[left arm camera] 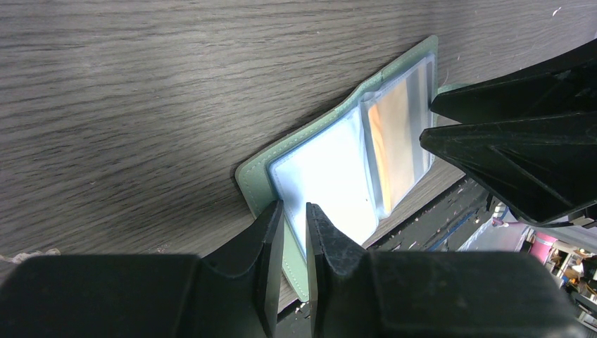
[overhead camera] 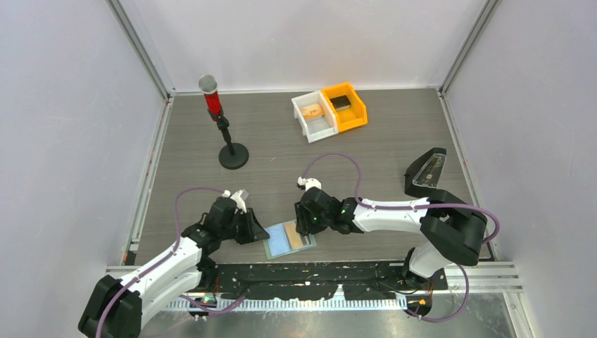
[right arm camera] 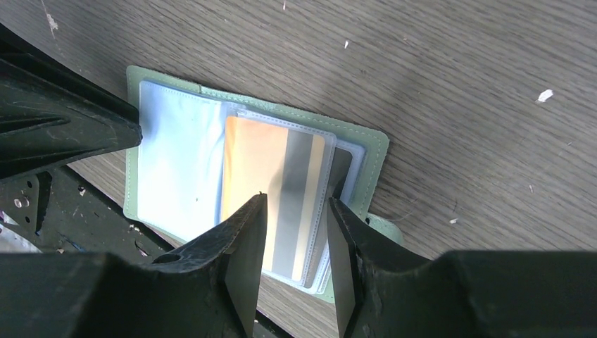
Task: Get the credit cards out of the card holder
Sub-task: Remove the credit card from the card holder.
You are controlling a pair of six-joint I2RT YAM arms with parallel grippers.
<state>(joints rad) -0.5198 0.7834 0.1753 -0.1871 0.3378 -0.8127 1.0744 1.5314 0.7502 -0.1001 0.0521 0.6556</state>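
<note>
Though the credit cards (right arm camera: 253,169) show, lettering is illegible.

No lettering, number or brand can be read in any view. The tan-orange card (right arm camera: 253,169), at three o'clock in the card holder (right arm camera: 373,151), shows no legible print; fine type may be blurred.

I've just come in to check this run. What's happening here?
Both arms are working on the open card holder lying near the table's front edge. The left gripper, nearly closed, sits at the light blue card's pocket. The right gripper is open, straddling the tan-orange card's pocket. Both cards are still inside.
</note>
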